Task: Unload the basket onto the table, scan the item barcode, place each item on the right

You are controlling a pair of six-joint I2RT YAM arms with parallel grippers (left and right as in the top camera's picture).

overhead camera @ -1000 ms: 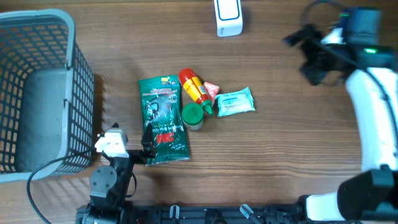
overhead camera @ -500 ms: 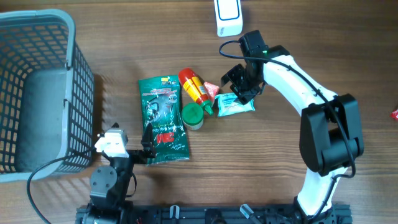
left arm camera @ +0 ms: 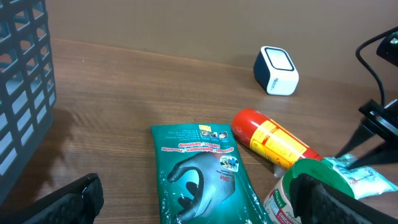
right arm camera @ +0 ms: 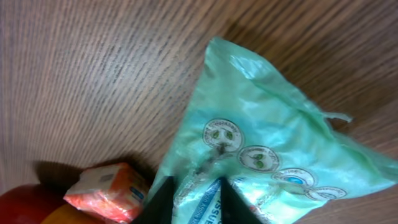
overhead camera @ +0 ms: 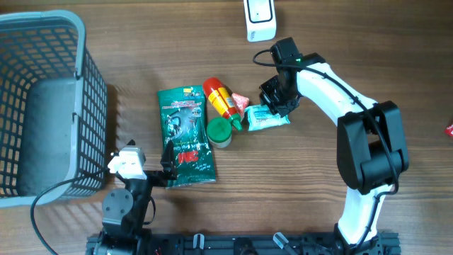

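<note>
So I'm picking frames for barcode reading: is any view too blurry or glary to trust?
Overhead: sharp and evenly lit, only a soft shadow beside the basket. Left wrist: background crisp, but its own fingers are dark and blurred at the bottom edge. Right wrist: very close, the mint-green packet looks soft, with sheen on its plastic.

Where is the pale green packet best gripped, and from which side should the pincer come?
Probably its far long edge, pinched from straight above. The pale green packet lies flat, so only a raised fold of soft film gives hold, and its left end crowds the green-lidded jar and the small orange packet. The right pincer grips there.
</note>
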